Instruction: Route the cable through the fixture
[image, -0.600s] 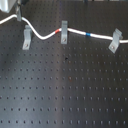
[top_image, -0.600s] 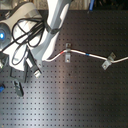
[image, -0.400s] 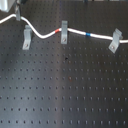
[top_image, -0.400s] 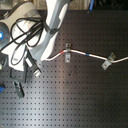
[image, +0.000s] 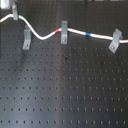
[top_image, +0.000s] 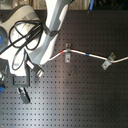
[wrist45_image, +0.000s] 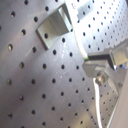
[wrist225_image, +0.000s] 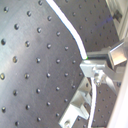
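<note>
The white cable (image: 42, 37) runs across the back of the board, with a red band (image: 56, 31) and a blue band (image: 87, 35). The fixture (image: 25, 39), a tall, slim, leaning grey clip, stands at the first exterior view's left. My gripper (image: 14, 13) is behind it, at the first exterior view's top left, shut on the cable's left part. The cable passes just above and behind the fixture's forked top, not in it. In the first wrist view the fixture (wrist45_image: 55, 25) is close to the gripper (wrist45_image: 100, 70). In the second wrist view the cable (wrist225_image: 70, 30) enters the gripper (wrist225_image: 95, 67).
A shorter squarer clip (image: 64, 31) holds the cable between the red and blue bands. A broader tilted clip (image: 115, 41) holds it at the first exterior view's right. The black perforated board (image: 65, 90) lies in front. The arm (top_image: 50, 30) and its black cables (top_image: 22, 35) fill the second exterior view's left.
</note>
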